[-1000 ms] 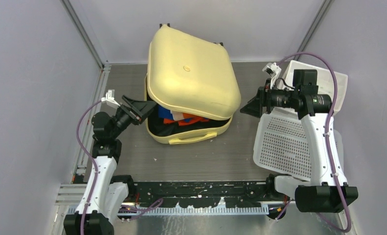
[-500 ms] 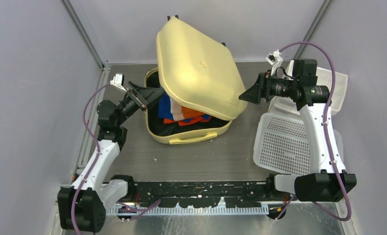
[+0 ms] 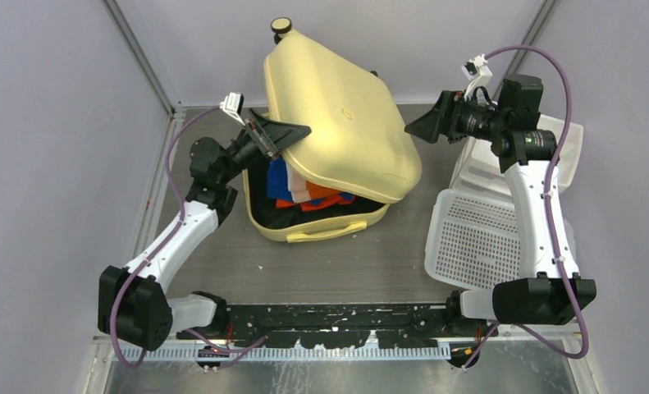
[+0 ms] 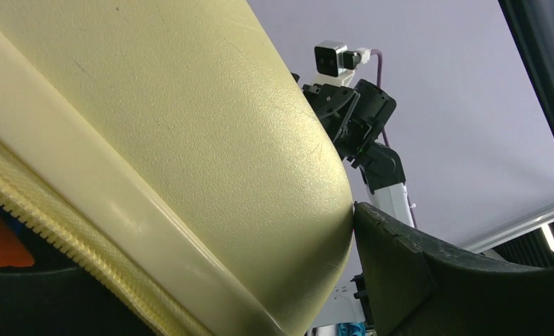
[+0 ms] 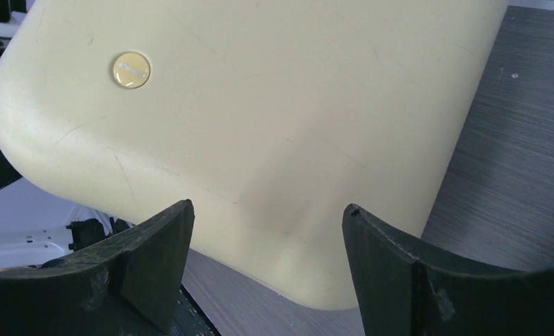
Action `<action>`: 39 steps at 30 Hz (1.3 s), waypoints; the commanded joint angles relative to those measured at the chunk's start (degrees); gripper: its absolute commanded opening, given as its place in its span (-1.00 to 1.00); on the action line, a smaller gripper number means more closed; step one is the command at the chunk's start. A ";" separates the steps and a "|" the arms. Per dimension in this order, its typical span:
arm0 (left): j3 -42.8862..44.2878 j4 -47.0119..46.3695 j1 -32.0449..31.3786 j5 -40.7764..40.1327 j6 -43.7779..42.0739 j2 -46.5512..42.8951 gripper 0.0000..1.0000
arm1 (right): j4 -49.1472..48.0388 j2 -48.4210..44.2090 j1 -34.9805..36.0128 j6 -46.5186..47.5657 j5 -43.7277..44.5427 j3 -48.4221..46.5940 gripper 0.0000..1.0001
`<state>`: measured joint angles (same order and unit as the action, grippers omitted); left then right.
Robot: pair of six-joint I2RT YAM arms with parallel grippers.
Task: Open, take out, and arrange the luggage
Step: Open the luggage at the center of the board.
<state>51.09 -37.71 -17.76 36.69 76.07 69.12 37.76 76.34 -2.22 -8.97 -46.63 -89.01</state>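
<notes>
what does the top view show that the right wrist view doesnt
Only top: the clothes inside the open luggage, the basket, and the left gripper at the lid's left edge. Only right wrist: the right gripper seen close, open, its fingers framing the lid's corner. Both: the yellow lid and the grey table.

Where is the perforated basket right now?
Top view: the white basket sits at the table's right side, just right of the open yellow luggage.
</notes>
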 commanded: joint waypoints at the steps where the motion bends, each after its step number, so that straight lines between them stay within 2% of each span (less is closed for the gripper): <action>1: 4.14 -2.98 -1.93 -2.15 -2.64 2.32 0.70 | -2.30 -3.02 0.20 2.37 -4.01 -0.18 0.66; 13: 12.96 0.53 -4.77 -4.81 -3.47 4.15 0.70 | 1.96 -3.87 0.20 6.26 -4.98 -4.02 0.76; 15: 14.97 1.93 -6.41 -5.84 -4.34 5.43 0.69 | 1.59 -4.43 0.20 7.08 -7.39 -4.62 0.87; 16: 16.26 2.75 -7.36 -6.51 -4.73 6.24 0.67 | 0.43 -5.08 0.27 6.94 -7.91 -4.46 0.98; 17: 17.20 3.26 -8.27 -7.20 -5.05 7.08 0.65 | -0.13 -5.74 0.28 6.95 -7.65 -4.34 0.99; 20: 19.83 3.83 -10.52 -9.02 -5.34 10.07 0.39 | 0.49 -6.76 0.28 8.41 -5.55 -5.83 0.99; 28: 28.39 7.27 -16.31 -12.19 -6.07 17.69 -0.10 | 4.82 -6.60 0.37 12.19 -2.14 -8.37 0.99; 32: 32.42 9.01 -18.53 -12.51 -6.58 20.21 -0.17 | 5.57 -7.17 0.35 11.05 -0.17 -9.35 0.99; 36: 35.90 11.13 -20.54 -13.61 -7.25 22.20 -0.33 | 8.14 -8.43 0.30 11.85 -0.47 -11.12 0.99; 39: 39.10 13.51 -22.18 -16.12 -7.26 23.81 -0.52 | 11.42 -10.03 0.30 13.59 -0.60 -12.78 0.99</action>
<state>85.38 -27.14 -37.82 23.07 72.49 91.24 45.71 69.82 -1.98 2.15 -47.62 -97.62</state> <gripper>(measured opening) 0.466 0.995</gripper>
